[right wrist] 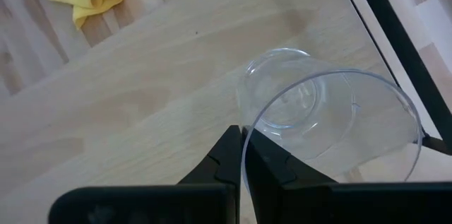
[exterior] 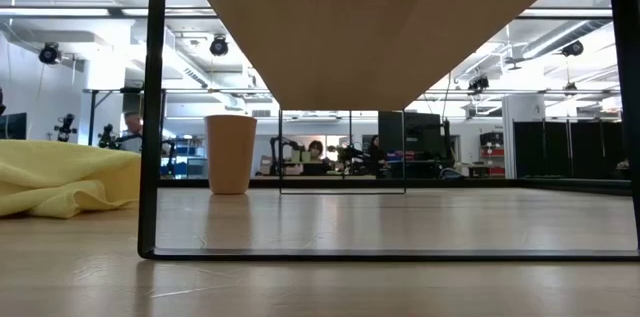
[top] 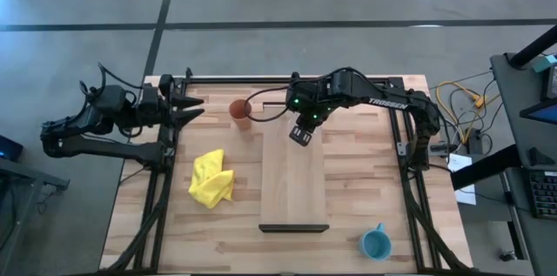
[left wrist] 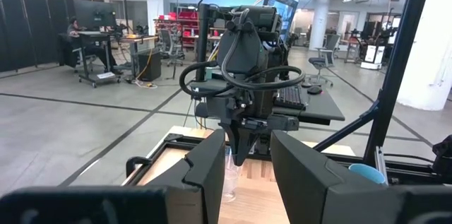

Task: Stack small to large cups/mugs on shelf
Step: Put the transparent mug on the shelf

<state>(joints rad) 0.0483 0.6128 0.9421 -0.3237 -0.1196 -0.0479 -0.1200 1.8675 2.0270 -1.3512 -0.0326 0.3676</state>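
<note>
My right gripper point(top: 300, 137) is over the far end of the pale wooden shelf point(top: 293, 189) and is shut on the clear glass mug point(right wrist: 325, 118). The mug also shows below that gripper in the left wrist view point(left wrist: 229, 174). The orange-brown cup point(top: 240, 111) stands upright on the tabletop, left of the shelf's far end, and also shows in the low view point(exterior: 230, 153). The light-blue mug point(top: 376, 244) stands near the table's front right. My left gripper point(top: 196, 106) is open and empty at the table's far left. My right gripper pinches the glass mug's rim wall point(right wrist: 244, 128), one finger inside the mug and one outside. The fingers come from above, pointing down. The mug hangs below them, mouth up, over the shelf's far end. I cannot tell whether its base touches the shelf.
A crumpled yellow cloth point(top: 211, 178) lies on the tabletop left of the shelf. The shelf stands raised on a thin black frame point(exterior: 150, 157). Black rails point(top: 400, 137) run along the table's sides. The room beyond holds desks and people.
</note>
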